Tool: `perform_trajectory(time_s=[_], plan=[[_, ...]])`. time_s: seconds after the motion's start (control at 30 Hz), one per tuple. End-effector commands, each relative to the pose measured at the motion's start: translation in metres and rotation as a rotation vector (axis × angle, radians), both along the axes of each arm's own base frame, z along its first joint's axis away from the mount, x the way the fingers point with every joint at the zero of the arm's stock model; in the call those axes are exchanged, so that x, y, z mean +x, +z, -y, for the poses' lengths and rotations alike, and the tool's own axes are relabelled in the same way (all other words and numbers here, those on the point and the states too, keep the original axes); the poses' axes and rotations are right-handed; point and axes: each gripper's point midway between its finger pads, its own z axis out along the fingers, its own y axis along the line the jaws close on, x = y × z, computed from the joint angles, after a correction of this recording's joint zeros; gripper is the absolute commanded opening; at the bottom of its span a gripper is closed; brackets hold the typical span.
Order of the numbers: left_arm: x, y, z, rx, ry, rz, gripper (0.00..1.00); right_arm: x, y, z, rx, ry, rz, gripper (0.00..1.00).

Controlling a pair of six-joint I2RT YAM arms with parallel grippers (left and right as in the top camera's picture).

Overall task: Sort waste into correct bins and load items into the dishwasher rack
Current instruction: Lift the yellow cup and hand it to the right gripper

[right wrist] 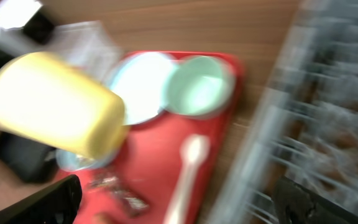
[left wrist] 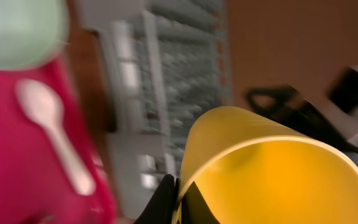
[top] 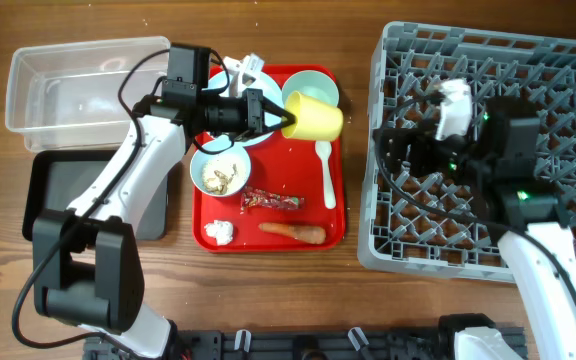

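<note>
There are two bowls, a pale green round bowl [top: 320, 86] and a small pale blue-white bowl [top: 197, 168], and one each of white round plate [right wrist: 138, 87], yellow plastic cup [top: 318, 118], white spoon [top: 326, 172], orange carrot [top: 293, 232], red-and-white crinkled candy wrapper [top: 271, 200], white crumpled tissue [top: 218, 232].

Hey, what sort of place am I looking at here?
Probably a robot test bench staged for dish clearing: a wooden table carries a large grey plastic lattice dishwasher rack, a flat red serving tray with a round pale green bowl, and a clear rectangular plastic tub.
</note>
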Motion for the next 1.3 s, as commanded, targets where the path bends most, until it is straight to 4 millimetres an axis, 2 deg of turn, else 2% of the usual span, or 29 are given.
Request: perform_trajectory(time_s=[0.0, 0.17, 0.3, 0.37, 0.43, 0.5, 0.63, 0.97, 1.07, 1.27], plan=[[-0.030, 0.042, 0.017, -0.201, -0.171, -0.024, 0.04, -0.022, 0.030, -0.043, 0.194, 0.316, 0.065, 1.00], [-0.043, 0.046, 0.031, -0.221, -0.226, -0.031, 0.04, -0.020, 0.033, -0.047, 0.224, 0.358, 0.083, 1.00], [-0.048, 0.055, 0.050, -0.239, -0.263, -0.016, 0.04, -0.031, 0.044, -0.055, 0.284, 0.440, 0.101, 1.00], [-0.048, 0.059, 0.055, -0.246, -0.271, -0.005, 0.04, -0.036, 0.048, -0.057, 0.307, 0.468, 0.101, 0.98], [-0.050, 0.059, 0.058, -0.247, -0.281, 0.000, 0.04, -0.038, 0.049, -0.058, 0.317, 0.480, 0.101, 0.88], [-0.050, 0.059, 0.059, -0.245, -0.280, -0.003, 0.04, -0.038, 0.049, -0.058, 0.317, 0.479, 0.101, 0.78], [-0.050, 0.059, 0.058, -0.245, -0.278, -0.003, 0.04, -0.038, 0.049, -0.058, 0.317, 0.479, 0.100, 0.72], [-0.044, 0.059, 0.059, -0.234, -0.251, -0.005, 0.04, -0.038, 0.049, -0.058, 0.316, 0.478, 0.101, 0.72], [-0.043, 0.061, 0.060, -0.238, -0.252, 0.011, 0.04, -0.036, 0.048, -0.057, 0.306, 0.465, 0.100, 0.63], [-0.043, 0.061, 0.060, -0.238, -0.252, 0.012, 0.04, -0.034, 0.046, -0.056, 0.297, 0.451, 0.096, 0.57]])
